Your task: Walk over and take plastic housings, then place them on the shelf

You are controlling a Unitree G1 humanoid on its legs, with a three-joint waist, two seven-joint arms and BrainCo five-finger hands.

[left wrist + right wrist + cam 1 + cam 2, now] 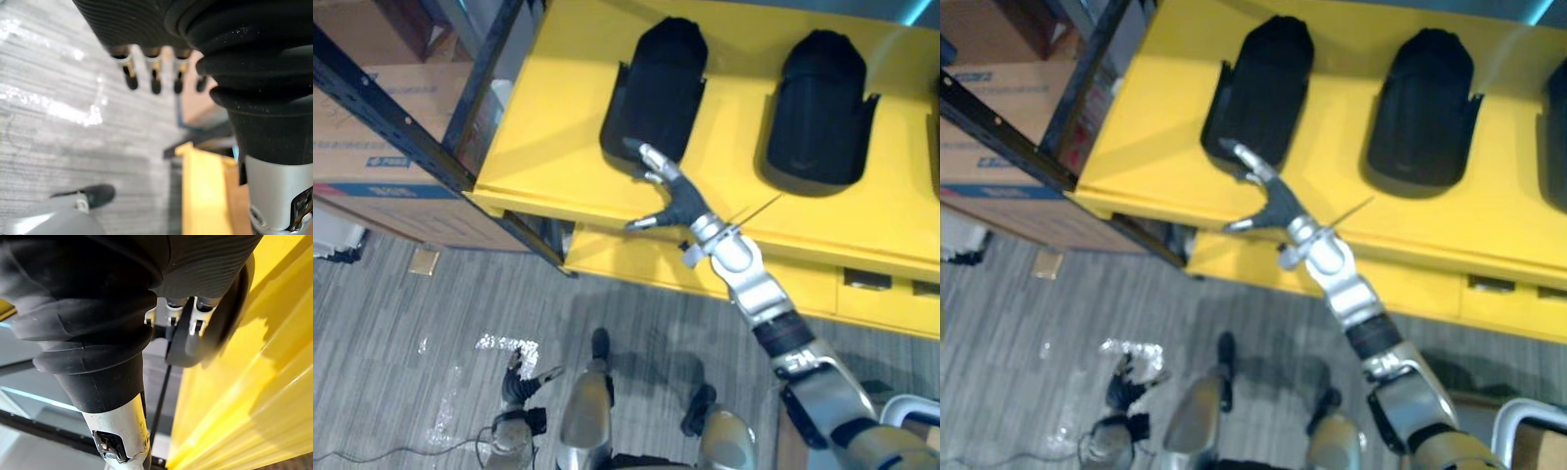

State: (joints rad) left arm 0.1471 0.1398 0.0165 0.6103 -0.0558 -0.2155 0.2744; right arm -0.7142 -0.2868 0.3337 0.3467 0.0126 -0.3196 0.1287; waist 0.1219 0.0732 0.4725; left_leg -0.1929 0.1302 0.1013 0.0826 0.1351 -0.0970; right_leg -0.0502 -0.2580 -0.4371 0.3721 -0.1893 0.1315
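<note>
Left eye view, with the right eye view alongside: we look down on a yellow shelf whose lower yellow tier shows below its front edge, above a grey plank floor. At the shelf's left end stands a dark metal rack frame, with a cardboard box behind it. Three black plastic housings lie on the shelf, apart from one another: the left housing, the middle housing and a third housing cut by the picture's edge. The right hand reaches in from the lower right; we see its fingers straight and spread, tips above the near end of the left housing, thumb splayed over the shelf's front edge, nothing grasped. The left hand hangs low over the floor, its fingers relaxed and empty. A small cardboard scrap lies on the floor near the box.
</note>
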